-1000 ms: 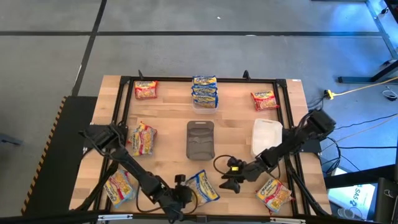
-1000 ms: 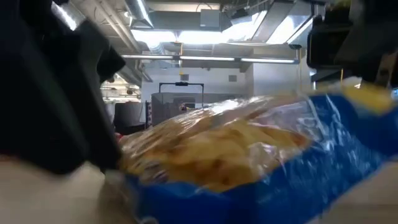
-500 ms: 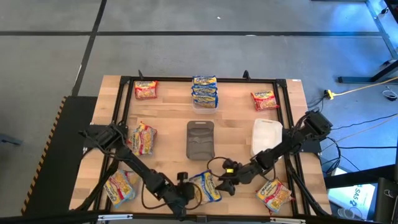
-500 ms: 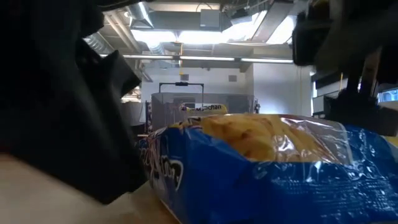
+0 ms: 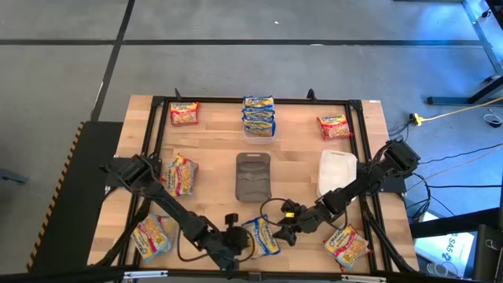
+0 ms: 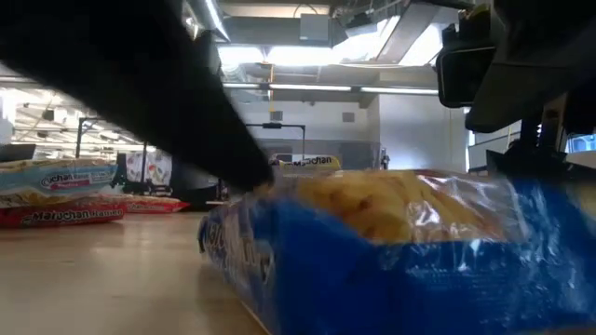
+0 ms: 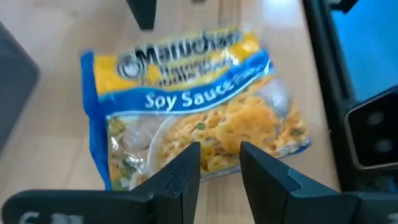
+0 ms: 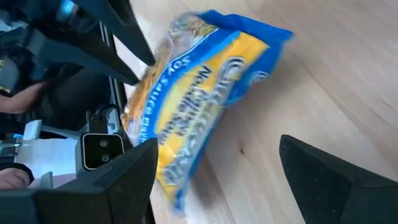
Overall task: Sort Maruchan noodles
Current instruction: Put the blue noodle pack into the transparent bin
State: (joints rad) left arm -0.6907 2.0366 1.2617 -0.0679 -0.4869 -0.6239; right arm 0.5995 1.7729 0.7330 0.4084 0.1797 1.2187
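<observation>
A yellow-and-blue soy sauce noodle packet (image 5: 262,236) is held up near the table's near edge, between my two grippers; it fills the low view (image 6: 391,251). My left gripper (image 5: 236,240) stands at the packet's left and is closed on its near edge in the left wrist view (image 7: 219,155). My right gripper (image 5: 284,229) hangs just right of the packet, wide open and touching nothing. The packet (image 8: 205,93) is ahead of its fingers (image 8: 217,177). Other noodle packets lie at the far left (image 5: 185,112), far right (image 5: 334,124), left (image 5: 179,174) and both near corners (image 5: 152,236) (image 5: 347,244). My left gripper has the packet's edge below the noodle picture (image 7: 217,163), opposite the brand name, between its two fingertips. The fingers slant down from the table's near left. The fingertips hide the exact spot. The packet is held up off the table by my left gripper.
A dark mesh basket (image 5: 253,174) sits mid-table, with a white tub (image 5: 336,171) to its right. A clear tub (image 5: 258,116) at the far middle holds stacked blue packets. The black frame rail (image 5: 157,141) runs round the work area.
The blue packet, which stood tipped up with one side raised, has turned and is still held up above the table in my left gripper. My left arm has swung a little toward the table's right with it.
</observation>
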